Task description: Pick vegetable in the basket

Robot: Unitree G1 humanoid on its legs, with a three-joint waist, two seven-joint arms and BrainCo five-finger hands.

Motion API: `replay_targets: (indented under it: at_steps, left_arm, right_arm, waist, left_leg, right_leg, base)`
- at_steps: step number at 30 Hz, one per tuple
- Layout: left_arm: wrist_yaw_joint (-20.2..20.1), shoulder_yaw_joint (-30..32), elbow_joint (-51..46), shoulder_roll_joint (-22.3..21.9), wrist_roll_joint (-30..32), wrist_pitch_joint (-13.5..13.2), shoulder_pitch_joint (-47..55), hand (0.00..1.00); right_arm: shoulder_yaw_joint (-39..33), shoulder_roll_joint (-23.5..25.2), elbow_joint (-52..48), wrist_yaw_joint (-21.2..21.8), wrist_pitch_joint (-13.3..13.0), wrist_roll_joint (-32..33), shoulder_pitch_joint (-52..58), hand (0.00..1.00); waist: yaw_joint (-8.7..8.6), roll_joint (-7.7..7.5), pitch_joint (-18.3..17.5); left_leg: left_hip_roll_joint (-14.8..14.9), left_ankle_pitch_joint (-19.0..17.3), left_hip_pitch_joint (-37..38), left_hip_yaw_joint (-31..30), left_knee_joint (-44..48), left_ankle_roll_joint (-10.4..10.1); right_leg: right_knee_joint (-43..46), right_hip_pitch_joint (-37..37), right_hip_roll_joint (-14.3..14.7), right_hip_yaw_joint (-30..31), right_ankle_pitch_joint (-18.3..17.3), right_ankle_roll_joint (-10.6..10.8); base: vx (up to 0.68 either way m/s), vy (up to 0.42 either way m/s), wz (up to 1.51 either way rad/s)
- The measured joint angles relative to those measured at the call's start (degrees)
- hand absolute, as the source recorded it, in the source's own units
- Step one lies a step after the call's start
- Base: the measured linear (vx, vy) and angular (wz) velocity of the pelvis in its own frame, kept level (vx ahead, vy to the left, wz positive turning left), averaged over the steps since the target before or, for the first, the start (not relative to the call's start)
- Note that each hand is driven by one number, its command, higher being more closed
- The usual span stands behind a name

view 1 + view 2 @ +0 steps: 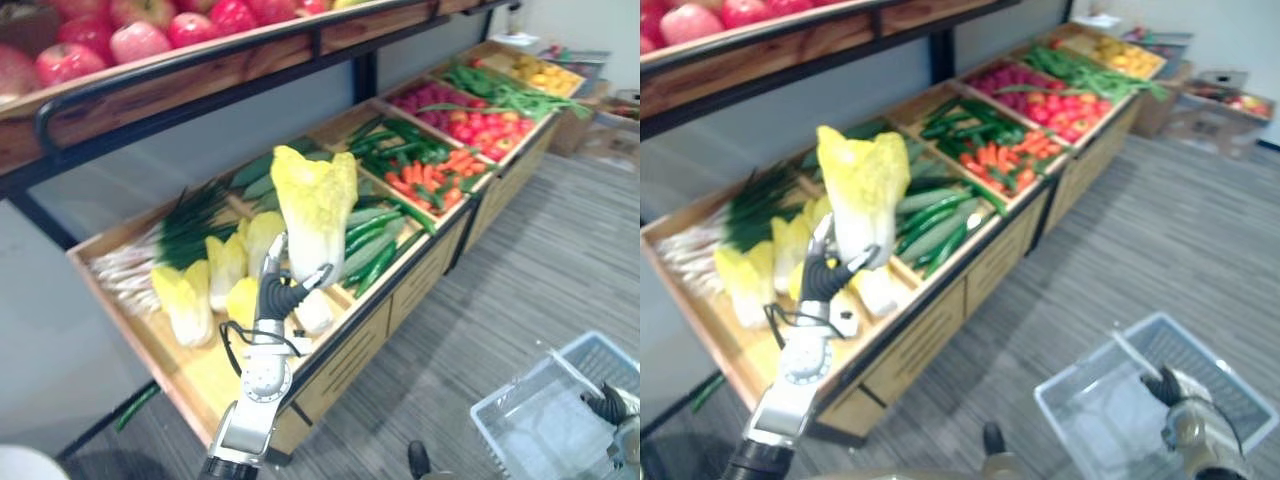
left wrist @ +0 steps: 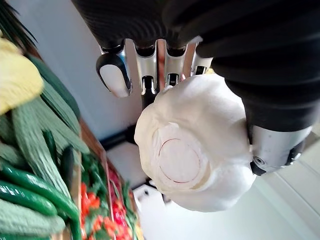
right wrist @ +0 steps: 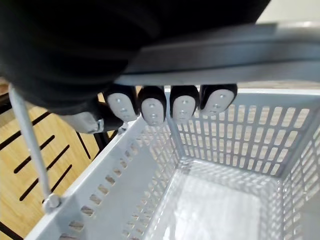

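While the left robot hand (image 1: pixel 281 296) clenches the cabbage (image 1: pixel 315 205) by its white base, well apart from and above the empty basket (image 1: pixel 505 428) (handle (image 3: pixel 240 70) clasped by the right robot hand (image 1: pixel 608 404)), we should carry it over the basket and lower before releasing.
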Motion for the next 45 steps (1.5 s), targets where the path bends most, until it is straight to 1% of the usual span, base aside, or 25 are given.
replay_targets:
  at_steps: [2, 4, 5, 6, 8, 9, 10, 11, 12, 13, 15, 16, 19, 20, 21, 23, 26, 28, 29, 34, 36, 37, 41, 43, 45]
  left_arm:
    - [-0.87, -2.13, -0.21, 0.89, -0.14, -1.06, -0.02, 1.00]
    - [-2.32, -5.76, -0.27, 2.10, -0.80, -1.33, -0.43, 1.00]
    - [-3.54, -8.39, -0.36, 3.11, -1.11, -1.91, -0.69, 1.00]
    - [-3.69, -9.04, -0.37, 3.31, -1.11, -1.98, -0.79, 1.00]
    - [-5.48, -13.22, -1.61, 5.39, -1.72, -2.88, -1.88, 1.00]
    - [-6.02, -14.82, -2.27, 6.44, -2.61, -3.30, -2.75, 1.00]
    - [-6.44, -15.66, -2.81, 7.02, -3.03, -3.46, -3.37, 1.00]
    - [-7.89, -17.22, -3.95, 8.00, -4.93, -3.93, -5.04, 1.00]
    - [-8.12, -17.90, -4.21, 8.38, -5.64, -4.06, -5.69, 1.00]
    - [-8.78, -19.21, -4.57, 9.24, -7.02, -4.58, -6.54, 1.00]
    - [-10.39, -21.18, -5.44, 10.51, -8.30, -4.98, -7.84, 1.00]
    - [-11.05, -22.75, -5.53, 11.30, -9.71, -5.11, -8.63, 1.00]
    - [-13.11, -26.10, -5.57, 12.18, -10.17, -5.12, -10.27, 1.00]
    - [-13.33, -26.80, -5.60, 12.30, -10.26, -5.13, -10.63, 1.00]
    - [-14.36, -28.23, -5.74, 12.78, -11.61, -5.18, -11.39, 1.00]
    - [-15.53, -30.76, -5.80, 13.78, -12.59, -5.86, -12.82, 1.00]
    - [-16.75, -34.34, -5.78, 15.26, -13.68, -6.02, -14.53, 1.00]
    - [-17.65, -36.81, -5.66, 16.36, -13.66, -6.32, -15.74, 1.00]
    - [-18.24, -38.28, -5.19, 16.81, -13.63, -6.64, -16.56, 1.00]
    - [-20.08, -42.53, -3.66, 19.76, -13.38, -7.60, -17.33, 1.00]
    - [-20.61, -44.15, -1.43, 20.28, -12.75, -7.85, -17.43, 1.00]
    - [-20.71, -45.02, -0.20, 20.32, -11.55, -8.03, -17.50, 1.00]
    - [-21.51, -47.23, 4.75, 20.24, -7.79, -8.23, -18.31, 1.00]
    - [-21.58, -47.38, 6.77, 20.25, -5.47, -8.33, -18.53, 1.00]
    - [-21.60, -47.73, 8.00, 20.25, -4.48, -8.59, -18.67, 1.00]
  right_arm:
    - [4.24, -1.78, -3.70, 0.23, -0.10, -1.28, -2.39, 1.00]
    - [9.13, -3.47, -8.71, 1.23, -0.58, -1.80, -5.57, 1.00]
    - [13.24, -4.52, -11.30, 1.35, -0.85, -1.85, -7.64, 1.00]
    - [14.06, -4.72, -11.95, 1.39, -0.85, -1.85, -7.83, 1.00]
    - [19.23, -5.21, -16.02, 2.50, -1.61, -1.97, -10.19, 1.00]
    - [20.48, -5.21, -17.30, 2.84, -2.20, -2.33, -10.93, 1.00]
    - [21.21, -5.22, -18.17, 3.25, -2.54, -2.49, -11.31, 1.00]
    - [23.31, -5.22, -19.80, 3.50, -3.21, -2.54, -12.39, 1.00]
    - [24.23, -5.22, -20.56, 3.59, -3.30, -2.60, -12.86, 1.00]
    - [26.08, -5.21, -21.99, 3.69, -3.61, -3.13, -13.98, 1.00]
    - [26.82, -5.24, -24.75, 3.76, -4.40, -3.56, -14.58, 1.00]
    - [28.02, -5.41, -26.05, 3.81, -4.60, -3.54, -15.45, 1.00]
    - [29.02, -5.60, -29.08, 4.20, -4.58, -3.46, -16.32, 1.00]
    - [29.27, -5.80, -29.72, 4.30, -4.56, -3.39, -16.45, 1.00]
    - [30.04, -6.35, -30.63, 4.58, -4.58, -2.86, -16.91, 1.00]
    - [31.01, -7.62, -32.22, 5.00, -4.58, -1.61, -17.85, 1.00]
    - [31.82, -8.14, -32.64, 5.07, -4.71, -1.19, -19.32, 1.00]
    - [32.78, -8.67, -33.49, 5.10, -4.82, -1.18, -20.47, 1.00]
    - [32.81, -9.23, -34.52, 5.10, -5.35, -1.17, -20.63, 1.00]
    - [33.99, -10.12, -36.80, 5.11, -5.95, -0.88, -22.87, 1.00]
    - [34.38, -10.27, -37.00, 5.11, -6.74, -0.22, -23.60, 1.00]
    - [34.72, -10.63, -37.51, 5.11, -6.87, 0.71, -23.84, 1.00]
    - [36.42, -10.74, -38.25, 5.14, -7.73, 1.07, -25.23, 1.00]
    - [37.57, -10.63, -38.29, 5.14, -8.39, 1.17, -27.03, 1.00]
    - [37.57, -10.64, -38.29, 5.13, -8.63, 1.31, -27.31, 1.00]
  waist:
    - [0.06, 0.07, 0.48]
    - [-0.22, 0.24, 2.18]
    - [-0.18, 0.23, 2.99]
    - [-0.16, 0.26, 3.01]
    - [0.32, 0.32, 3.75]
    - [0.55, 0.50, 3.94]
    - [0.93, 0.25, 4.22]
    - [1.38, 0.15, 5.05]
    - [1.40, 0.08, 5.57]
    - [1.46, 0.23, 5.80]
    - [1.79, 0.26, 6.02]
    - [1.62, 0.31, 6.33]
    - [1.62, 0.24, 6.46]
    - [1.56, 0.24, 6.47]
    - [1.48, 0.24, 6.47]
    - [1.51, 0.22, 6.49]
    - [1.42, 0.22, 6.49]
    - [1.33, 0.22, 6.48]
    - [1.34, 0.24, 6.47]
    - [1.29, 0.26, 6.46]
    - [1.22, 0.28, 6.44]
    - [1.23, 0.28, 6.44]
    - [0.84, 0.43, 6.34]
    - [-0.21, 0.43, 6.34]
    - [-0.62, 0.44, 6.33]
  left_leg:
    - [0.35, -1.99, 0.24, 4.03, 2.75, -0.21]
    - [1.59, -4.61, 1.26, 8.37, 6.89, -0.64]
    - [2.66, -6.28, 1.82, 11.35, 9.55, -1.09]
    - [3.06, -6.65, 1.81, 12.10, 10.26, -1.09]
    - [5.24, -8.89, 1.90, 16.41, 14.89, -1.75]
    - [5.91, -9.55, 1.93, 17.81, 16.30, -1.93]
    - [6.28, -9.89, 1.94, 18.70, 17.11, -2.08]
    - [7.56, -10.83, 2.25, 20.68, 19.34, -2.53]
    - [8.16, -11.20, 2.66, 21.47, 20.19, -2.67]
    - [9.23, -11.93, 2.74, 22.69, 21.82, -2.97]
    - [10.42, -12.78, 2.65, 24.79, 23.92, -3.26]
    - [11.22, -13.31, 2.71, 25.68, 25.21, -3.43]
    - [13.01, -14.13, 2.79, 27.61, 27.83, -3.81]
    - [13.28, -14.20, 2.81, 27.81, 28.21, -3.92]
    - [13.79, -14.37, 2.81, 28.02, 28.78, -4.04]
    - [13.94, -14.50, 2.81, 28.48, 28.94, -4.22]
    - [14.12, -14.56, 2.97, 28.84, 29.09, -4.33]
    - [14.23, -14.56, 2.99, 28.87, 29.19, -4.34]
    - [14.34, -14.57, 3.02, 28.92, 29.30, -4.35]
    - [14.77, -14.59, 3.65, 29.17, 29.71, -4.39]
    - [14.81, -14.59, 3.82, 29.16, 29.71, -4.39]
    - [14.80, -14.63, 3.82, 29.13, 29.71, -4.45]
    - [14.90, -14.54, 4.70, 29.29, 29.71, -4.32]
    - [14.95, -14.51, 4.91, 29.26, 29.71, -4.26]
    - [14.95, -14.50, 5.03, 29.28, 29.70, -4.25]
  right_leg:
    - [0.10, -1.19, 0.91, 4.01, 0.92, 0.46]
    - [0.21, -1.37, 2.33, 8.18, 1.72, 1.09]
    - [0.50, -1.79, 3.52, 10.96, 1.99, 1.01]
    - [0.54, -1.99, 3.74, 11.32, 2.01, 1.04]
    - [2.13, -3.67, 6.10, 14.63, 2.36, 1.15]
    - [2.69, -4.36, 6.94, 15.77, 2.68, 1.29]
    - [3.14, -4.87, 7.43, 16.30, 2.69, 1.30]
    - [4.05, -5.60, 8.69, 17.46, 2.78, 1.25]
    - [4.22, -5.54, 9.07, 17.71, 2.79, 1.23]
    - [4.77, -6.09, 10.11, 18.58, 2.80, 1.23]
    - [5.77, -7.34, 11.33, 19.81, 2.79, 1.23]
    - [5.98, -7.64, 11.88, 20.15, 2.79, 1.23]
    - [6.80, -8.55, 13.18, 20.84, 2.79, 1.23]
    - [6.82, -8.59, 13.32, 20.88, 2.79, 1.23]
    - [6.95, -8.74, 13.62, 20.87, 2.79, 1.23]
    - [7.09, -9.03, 13.83, 21.06, 2.76, 1.25]
    - [7.10, -9.04, 13.95, 21.12, 2.72, 1.23]
    - [7.10, -9.04, 13.98, 21.07, 2.73, 1.23]
    - [7.10, -9.03, 14.00, 21.03, 2.74, 1.22]
    - [7.10, -8.57, 14.06, 20.74, 2.75, 1.20]
    - [7.10, -8.16, 14.06, 20.66, 2.76, 1.19]
    - [7.10, -8.13, 14.02, 20.66, 2.76, 1.19]
    - [7.10, -7.77, 13.94, 20.31, 2.76, 1.19]
    - [7.10, -7.54, 13.91, 20.21, 2.72, 1.15]
    - [7.10, -7.45, 13.91, 20.19, 2.63, 1.09]
  base:
    - [-0.09, -0.008, -1.14]
    - [-0.08, -0.027, -1.20]
    - [-0.04, -0.027, -0.90]
    - [-0.02, -0.037, -0.92]
    - [0.01, -0.026, -0.85]
    - [0.01, 0.001, -0.76]
    - [0.02, 0.012, -0.68]
    - [0.02, 0.016, -0.54]
    - [0.01, 0.017, -0.58]
    - [0.01, 0.017, -0.48]
    - [0.01, 0.016, -0.45]
    - [0.01, 0.010, -0.25]
    - [0.01, 0.001, -0.23]
    - [0.01, -0.008, -0.09]
    - [0.01, -0.008, -0.06]
    - [0.01, -0.005, -0.07]
    - [0.01, -0.001, -0.03]
    - [0.00, 0.000, 0.00]
    - [0.03, 0.009, 0.02]
    - [0.04, 0.016, 0.03]
    - [0.03, 0.027, 0.02]
    - [0.00, 0.000, 0.00]
    - [0.03, 0.027, 0.02]
    - [0.01, 0.013, 0.02]
    - [0.00, 0.000, 0.00]
